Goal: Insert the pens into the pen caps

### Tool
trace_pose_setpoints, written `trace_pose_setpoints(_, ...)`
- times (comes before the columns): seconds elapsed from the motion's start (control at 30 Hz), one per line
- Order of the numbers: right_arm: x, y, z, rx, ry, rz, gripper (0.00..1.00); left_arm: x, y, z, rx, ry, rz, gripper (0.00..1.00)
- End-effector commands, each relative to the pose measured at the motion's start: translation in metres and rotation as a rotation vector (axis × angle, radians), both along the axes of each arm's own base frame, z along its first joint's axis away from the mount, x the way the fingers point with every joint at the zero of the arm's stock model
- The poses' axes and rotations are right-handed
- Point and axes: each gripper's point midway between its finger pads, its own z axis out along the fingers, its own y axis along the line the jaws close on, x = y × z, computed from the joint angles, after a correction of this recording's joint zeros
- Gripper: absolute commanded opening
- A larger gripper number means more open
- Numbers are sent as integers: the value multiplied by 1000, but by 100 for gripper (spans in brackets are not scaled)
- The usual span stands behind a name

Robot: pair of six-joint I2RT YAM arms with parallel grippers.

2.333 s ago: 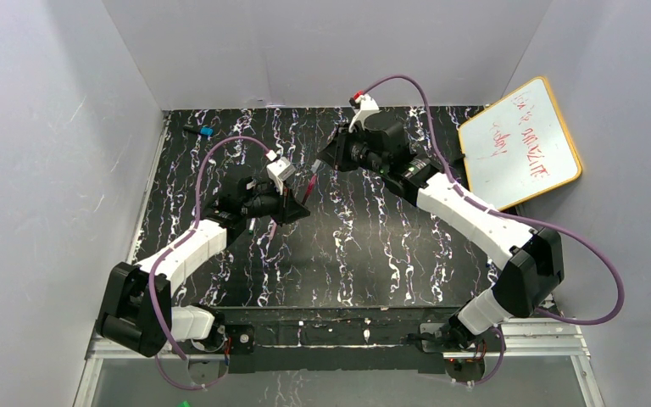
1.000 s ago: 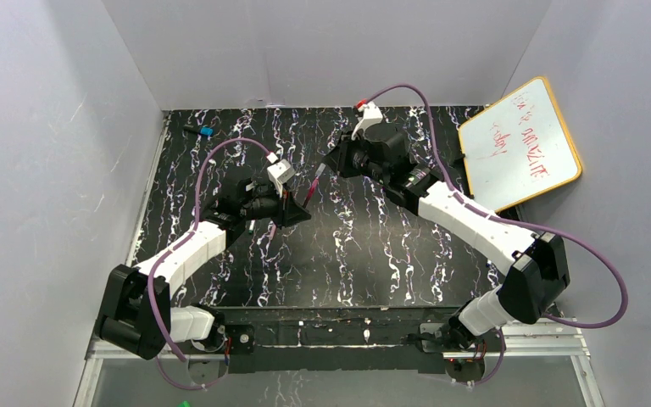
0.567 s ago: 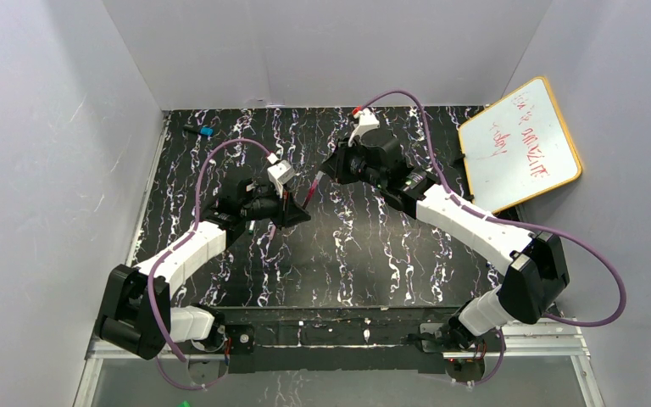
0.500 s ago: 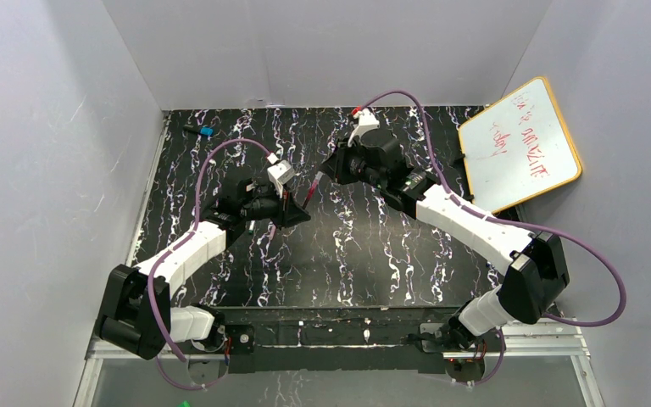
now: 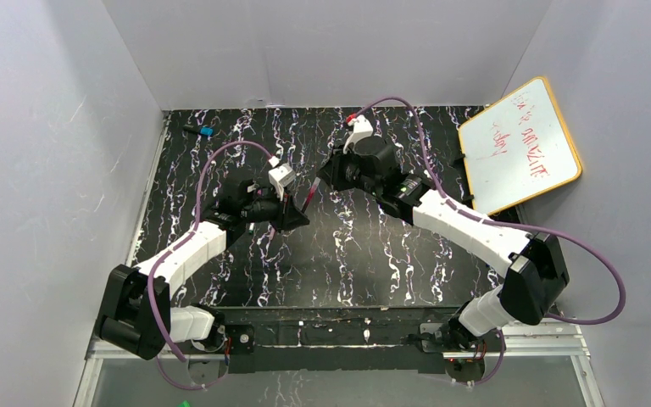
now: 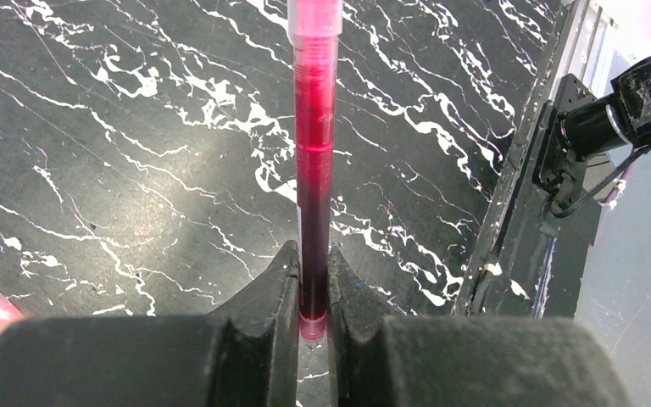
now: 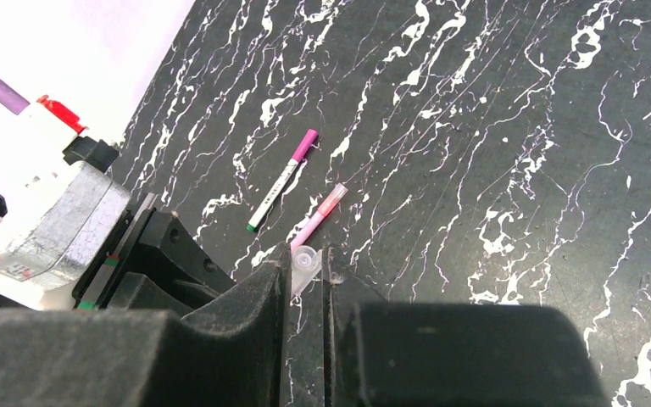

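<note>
Progress: left claw (image 6: 314,256) clamps the red pen (image 6: 314,170), right claw (image 7: 305,266) pinches a clear cap (image 7: 304,258), meeting over the middle of the desk (image 5: 373,246); can't tell if it's seated. Pink pen (image 7: 319,215) looks left to do.

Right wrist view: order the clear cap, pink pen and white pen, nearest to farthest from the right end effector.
1. Clear cap, pinched in the right end effector.
2. Pink pen, lying on the table just beyond the cap.
3. White pen, magenta-capped, farther out to the left.
</note>
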Motion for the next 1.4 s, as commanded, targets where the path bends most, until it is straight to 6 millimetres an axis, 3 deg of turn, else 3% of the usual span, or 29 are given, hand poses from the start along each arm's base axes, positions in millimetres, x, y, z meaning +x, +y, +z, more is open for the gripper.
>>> trace_pose_setpoints(0.0, -37, 16, -9, 3, 46, 98, 17, 7, 0, 22, -18, -93, 11, 0)
trace_pose_setpoints(0.33, -68, 29, -29, -16, 96, 140, 17, 13, 5, 30, -16, -142, 60, 0)
trace_pose_setpoints(0.6, -79, 33, -39, -28, 119, 153, 20, 16, 13, 43, -41, -205, 111, 0)
trace_pose_setpoints(0.77, -69, 27, -30, -25, 77, 97, 31, 13, 13, 41, -39, -206, 94, 0)
trace_pose_setpoints(1.03, -41, 5, -7, 17, 6, -50, 64, 7, 10, 36, -39, -191, 58, 0)
trace_pose_setpoints(1.37, -26, -15, 40, 180, -124, -78, 73, 2, 4, 34, -54, -171, 18, 0)
